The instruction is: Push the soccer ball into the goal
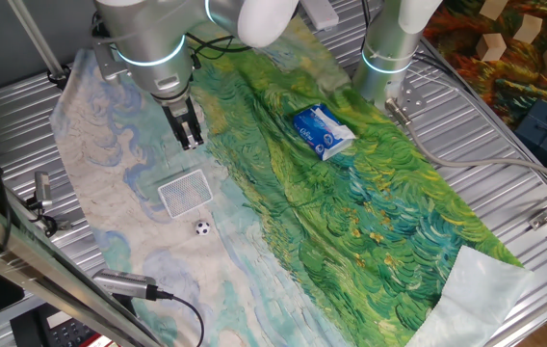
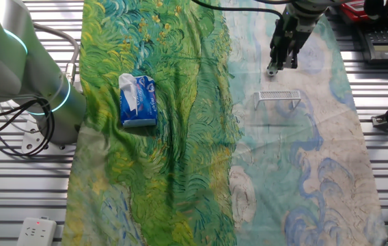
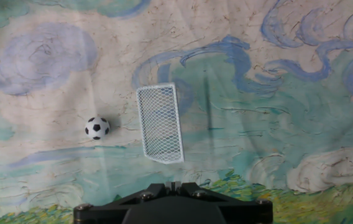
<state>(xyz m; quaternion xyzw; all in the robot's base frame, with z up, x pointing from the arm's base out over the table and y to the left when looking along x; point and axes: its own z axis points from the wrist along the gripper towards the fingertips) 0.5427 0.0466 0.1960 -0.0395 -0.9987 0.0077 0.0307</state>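
Your gripper (image 1: 191, 141) hangs above the cloth (image 1: 370, 207), fingers looking nearly together; the tissue packet (image 1: 321, 131) sits well off to its side. Below it, the goal (image 3: 160, 122) stands beside the ball (image 3: 97, 127), with its long side crossways.

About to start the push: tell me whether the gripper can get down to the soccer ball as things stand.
Probably yes. The gripper hangs above the cloth beyond the goal; the soccer ball sits in the open beside the goal, nothing on top of or against it.

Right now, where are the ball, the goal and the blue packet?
ball (image 3: 97, 127): hand view, its middle.
goal (image 3: 160, 122): hand view, centre of the netting.
packet (image 1: 321, 131): one fixed view, blue top face.
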